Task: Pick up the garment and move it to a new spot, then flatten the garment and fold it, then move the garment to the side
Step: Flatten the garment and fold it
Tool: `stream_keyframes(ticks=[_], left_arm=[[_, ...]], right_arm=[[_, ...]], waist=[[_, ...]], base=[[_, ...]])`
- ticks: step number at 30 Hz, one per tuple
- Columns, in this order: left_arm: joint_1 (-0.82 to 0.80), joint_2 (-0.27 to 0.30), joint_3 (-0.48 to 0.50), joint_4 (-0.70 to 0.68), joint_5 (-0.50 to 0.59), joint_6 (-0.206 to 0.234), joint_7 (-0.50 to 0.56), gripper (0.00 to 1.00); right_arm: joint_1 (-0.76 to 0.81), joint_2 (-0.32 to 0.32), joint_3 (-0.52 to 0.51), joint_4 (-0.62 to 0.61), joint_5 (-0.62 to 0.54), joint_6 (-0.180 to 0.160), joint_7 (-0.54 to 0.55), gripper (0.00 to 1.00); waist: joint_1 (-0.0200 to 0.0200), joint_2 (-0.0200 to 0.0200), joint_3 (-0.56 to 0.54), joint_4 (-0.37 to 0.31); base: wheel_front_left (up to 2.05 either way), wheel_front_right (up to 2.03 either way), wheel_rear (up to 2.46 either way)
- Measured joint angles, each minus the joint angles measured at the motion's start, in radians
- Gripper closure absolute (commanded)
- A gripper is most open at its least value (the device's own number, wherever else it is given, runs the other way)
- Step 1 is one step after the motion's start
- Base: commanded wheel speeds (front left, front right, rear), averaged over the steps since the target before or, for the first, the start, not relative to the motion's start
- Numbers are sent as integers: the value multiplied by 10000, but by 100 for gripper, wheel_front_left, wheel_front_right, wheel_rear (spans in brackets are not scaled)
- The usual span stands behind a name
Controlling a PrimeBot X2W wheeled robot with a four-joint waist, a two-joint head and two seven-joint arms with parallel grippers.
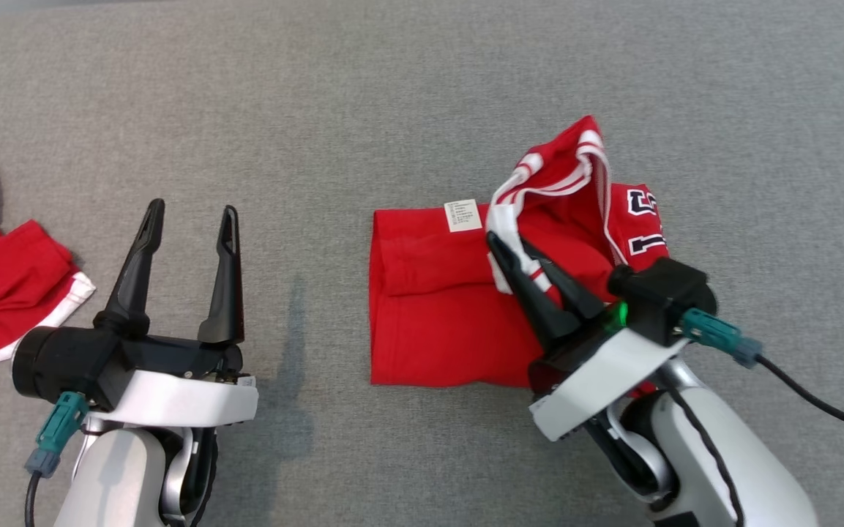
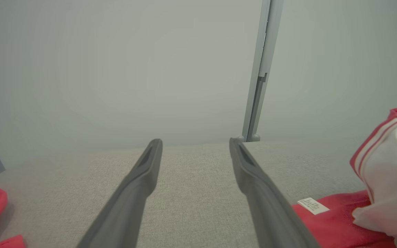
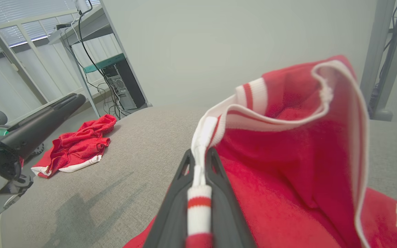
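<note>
We are folding: right claw (image 1: 498, 245) clamped on the garment's (image 1: 429, 315) striped trim (image 1: 502, 219), perhaps a cuff; next we lay it toward the table's (image 1: 392, 88) left edge; left claw (image 1: 192, 210) apart

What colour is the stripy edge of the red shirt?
White with red stripes. The edge shows best in the right wrist view.

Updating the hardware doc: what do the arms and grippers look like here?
Both match. The left gripper and right gripper each have two long, tapering black fingers with slotted tips on a black base. Behind that sits a white wrist plate, then a glossy white forearm. A teal connector at each wrist feeds a black cable. A green light glows on the right wrist.
</note>
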Motion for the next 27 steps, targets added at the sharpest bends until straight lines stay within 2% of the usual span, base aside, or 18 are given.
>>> stream_keyframes(ticks=[7, 13, 14, 15, 16, 17, 22, 27], left_arm=[[-147, -84, -96, 203, -13, -82, -15, 0], [-163, -130, -98, 332, -17, -155, -36, 0], [-173, -140, -100, 357, -15, -161, -42, 0], [-178, -150, -102, 380, -15, -163, -44, 0], [-183, -151, -104, 395, -15, -167, -44, 0], [-184, -153, -102, 418, -15, -174, -46, 0], [-184, -180, -90, 477, 2, -174, -46, 0], [-153, -140, 2, 489, 29, -165, -58, 0]], right_arm=[[-731, 316, 863, 2094, 571, 0, -514, 100], [-1163, 366, 1337, 3212, 1104, 0, -993, 100], [-1244, 368, 1450, 3310, 1129, 0, -1112, 81], [-1313, 370, 1569, 3361, 1258, 0, -1202, 56], [-1393, 368, 1714, 3402, 1379, 0, -1285, 16], [-1465, 382, 1833, 3413, 1425, 0, -1388, 0], [-1789, 391, 2069, 3083, 1603, 0, -1981, 0], [-1851, 395, 1776, 1854, 1296, 0, -2362, 0]], waist=[[0, 0, 178, 457], [0, 0, 289, 663], [0, 0, 292, 672], [0, 0, 288, 677], [1, 0, 279, 677], [0, 0, 269, 670], [1, 0, 179, 593], [0, 0, 50, 391]], base=[[0, 0, 0], [0, 0, 0], [0, 0, 0], [0, 0, 0], [0, 0, 0], [0, 0, 0], [0, 0, 0], [0, 0, 0]])
